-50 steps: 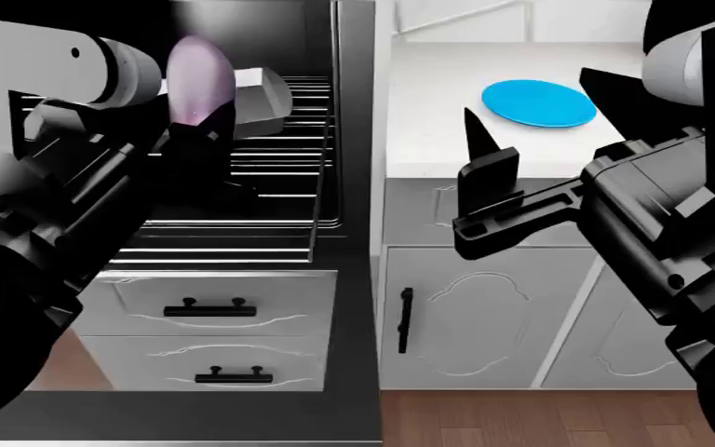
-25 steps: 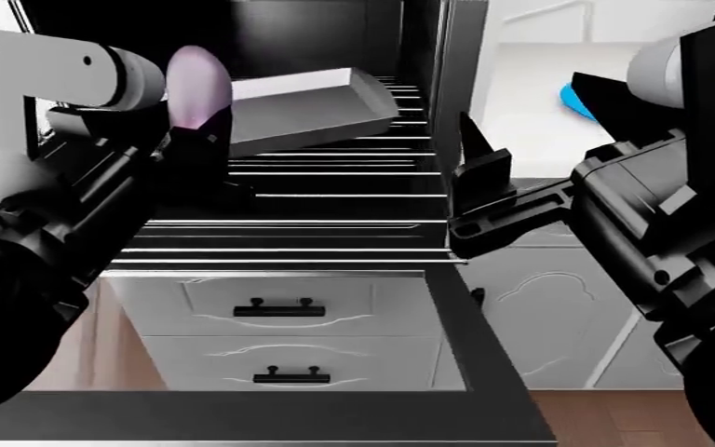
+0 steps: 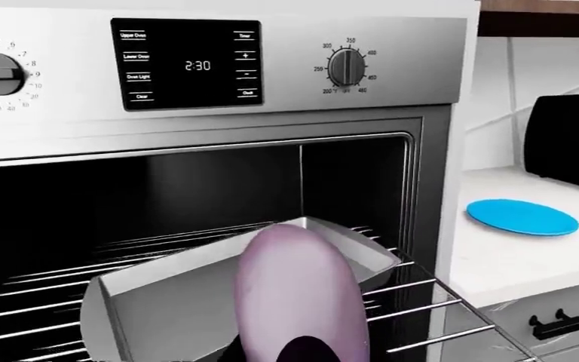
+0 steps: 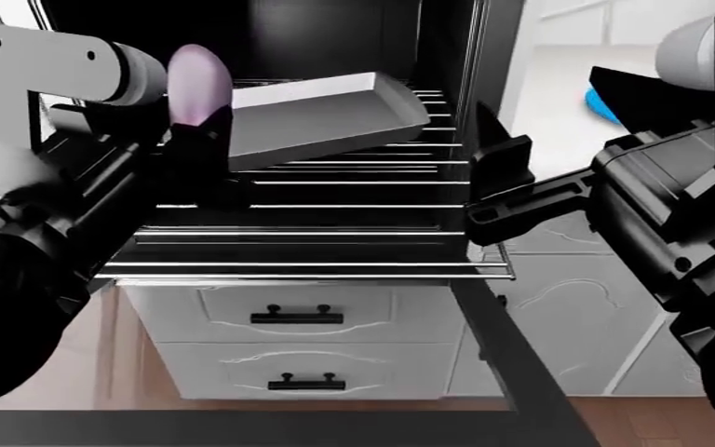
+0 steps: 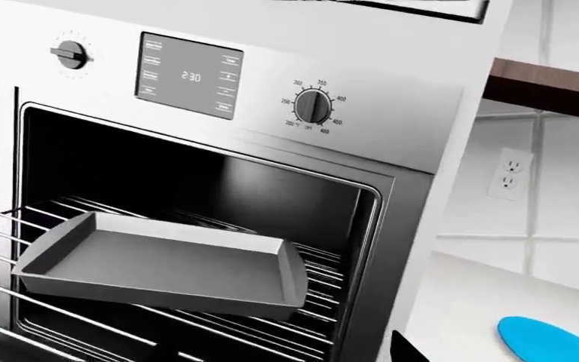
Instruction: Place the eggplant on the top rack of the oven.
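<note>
Since half a second ago, the head view has swung left, centring the oven (image 4: pixel 332 56). Left tool (image 4: pixel 196 140) stays clamped on the upright eggplant (image 4: pixel 197 82), beside a grey tray (image 4: pixel 320 116) tilted on the wire racks (image 4: pixel 332 237). Right tool (image 4: pixel 497 182) hangs apart, empty, near a blue plate (image 5: pixel 551 341) on the counter (image 3: pixel 531 256).

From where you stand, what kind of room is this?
Most likely a home kitchen, rendered in simulation: a built-in oven with its door open and wire racks showing, white cabinet drawers below it, and a blue plate on the white countertop.
</note>
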Controlling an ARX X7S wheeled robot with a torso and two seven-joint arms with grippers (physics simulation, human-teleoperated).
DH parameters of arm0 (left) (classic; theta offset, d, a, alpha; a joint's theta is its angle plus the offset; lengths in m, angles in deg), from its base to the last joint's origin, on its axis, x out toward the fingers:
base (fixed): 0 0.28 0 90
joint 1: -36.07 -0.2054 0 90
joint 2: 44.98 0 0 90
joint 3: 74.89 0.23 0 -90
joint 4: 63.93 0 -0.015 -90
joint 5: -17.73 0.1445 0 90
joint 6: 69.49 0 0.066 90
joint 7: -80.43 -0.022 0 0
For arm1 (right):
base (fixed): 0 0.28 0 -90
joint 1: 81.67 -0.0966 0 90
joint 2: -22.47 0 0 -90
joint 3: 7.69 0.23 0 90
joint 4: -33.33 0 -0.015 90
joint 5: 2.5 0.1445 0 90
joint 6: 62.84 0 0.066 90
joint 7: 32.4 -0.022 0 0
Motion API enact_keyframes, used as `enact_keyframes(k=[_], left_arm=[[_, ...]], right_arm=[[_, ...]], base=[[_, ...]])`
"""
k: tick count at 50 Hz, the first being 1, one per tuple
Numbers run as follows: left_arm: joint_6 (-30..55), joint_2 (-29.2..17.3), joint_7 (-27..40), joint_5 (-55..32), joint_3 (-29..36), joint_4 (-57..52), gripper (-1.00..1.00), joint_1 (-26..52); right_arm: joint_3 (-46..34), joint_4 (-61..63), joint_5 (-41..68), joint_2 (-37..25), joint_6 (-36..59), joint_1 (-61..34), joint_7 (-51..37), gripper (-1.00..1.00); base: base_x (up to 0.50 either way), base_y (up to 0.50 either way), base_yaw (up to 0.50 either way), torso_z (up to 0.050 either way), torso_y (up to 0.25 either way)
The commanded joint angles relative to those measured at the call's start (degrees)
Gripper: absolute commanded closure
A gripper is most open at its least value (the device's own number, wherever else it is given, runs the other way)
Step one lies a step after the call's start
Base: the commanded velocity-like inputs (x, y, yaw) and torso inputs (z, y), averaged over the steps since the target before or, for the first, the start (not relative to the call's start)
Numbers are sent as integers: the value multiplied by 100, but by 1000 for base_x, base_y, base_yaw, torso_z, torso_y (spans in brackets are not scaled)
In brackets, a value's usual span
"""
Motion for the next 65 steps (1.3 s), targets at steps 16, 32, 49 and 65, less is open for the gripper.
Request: enact_keyframes(k=[16,32,49,65], left_arm=[[-101,13,-24,101,89,24,100,-55],[-189,387,-881,1170,685,1051,100,258],[-515,1009,-1783,2145,1406,2417,100,926],[-983,1609,-2365,2940,1855,4223,100,1552]], right_arm=[[-58,14,-82,-33,-42,94,111,-100],[94,91,-492,-16,-131,483,512,-100],[246,147,-583,-177,-239,710,644,-100],[263,162,-687,-197,-315,800,698,-100]], base=[[437,1,0,0,1],[0,0,0,0,1],[0,0,0,0,0],[0,0,0,0,1]])
